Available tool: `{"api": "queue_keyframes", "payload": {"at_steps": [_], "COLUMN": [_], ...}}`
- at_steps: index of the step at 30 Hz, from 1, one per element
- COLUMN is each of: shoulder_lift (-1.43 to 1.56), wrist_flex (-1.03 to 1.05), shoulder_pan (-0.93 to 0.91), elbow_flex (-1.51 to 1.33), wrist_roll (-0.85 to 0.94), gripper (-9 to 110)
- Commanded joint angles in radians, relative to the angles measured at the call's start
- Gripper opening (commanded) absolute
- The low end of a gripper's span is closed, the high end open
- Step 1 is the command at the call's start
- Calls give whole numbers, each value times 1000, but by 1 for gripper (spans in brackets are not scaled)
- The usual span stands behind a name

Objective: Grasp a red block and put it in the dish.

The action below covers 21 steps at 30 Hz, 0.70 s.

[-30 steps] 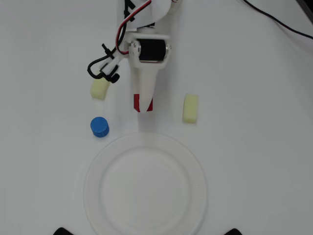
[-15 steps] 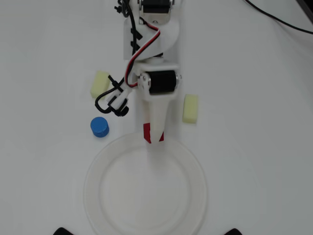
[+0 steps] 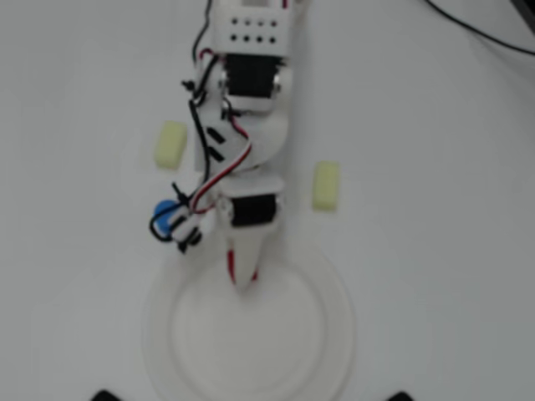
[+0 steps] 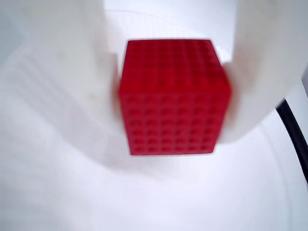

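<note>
My gripper (image 3: 244, 277) is shut on the red block (image 4: 173, 96), a small bright red cube with a dimpled surface. In the wrist view the two white fingers (image 4: 72, 96) press on its left and right sides, and my gripper (image 4: 173, 149) holds it above the white ribbed surface of the dish (image 4: 144, 207). In the overhead view the gripper points down the picture and hangs over the upper inner part of the large round white dish (image 3: 326, 334). The block is almost hidden under the gripper there; only a thin red strip shows on the gripper's left.
Two pale yellow oblong blocks lie left (image 3: 170, 144) and right (image 3: 326, 185) of the arm. A blue cylinder (image 3: 167, 215) stands close to the arm's left side, just above the dish. A black cable (image 3: 476, 29) crosses the top right corner.
</note>
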<state>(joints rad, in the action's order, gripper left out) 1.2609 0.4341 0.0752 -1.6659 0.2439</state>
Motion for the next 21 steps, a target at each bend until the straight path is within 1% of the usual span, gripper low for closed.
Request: {"api": "queue_keyframes", "payload": {"at_steps": [1, 3, 7, 13, 17, 21], "shoulder_lift": [11, 14, 29, 49, 86, 150], "wrist_flex": [18, 29, 66, 216, 316, 466], "shoulder_pan": [-6, -9, -14, -14, -8, 3], "elbow_flex": [75, 75, 78, 138, 173, 204], "wrist_roll": [-5, -6, 6, -26, -28, -31], "gripper": [0, 2, 10, 23, 28, 33]}}
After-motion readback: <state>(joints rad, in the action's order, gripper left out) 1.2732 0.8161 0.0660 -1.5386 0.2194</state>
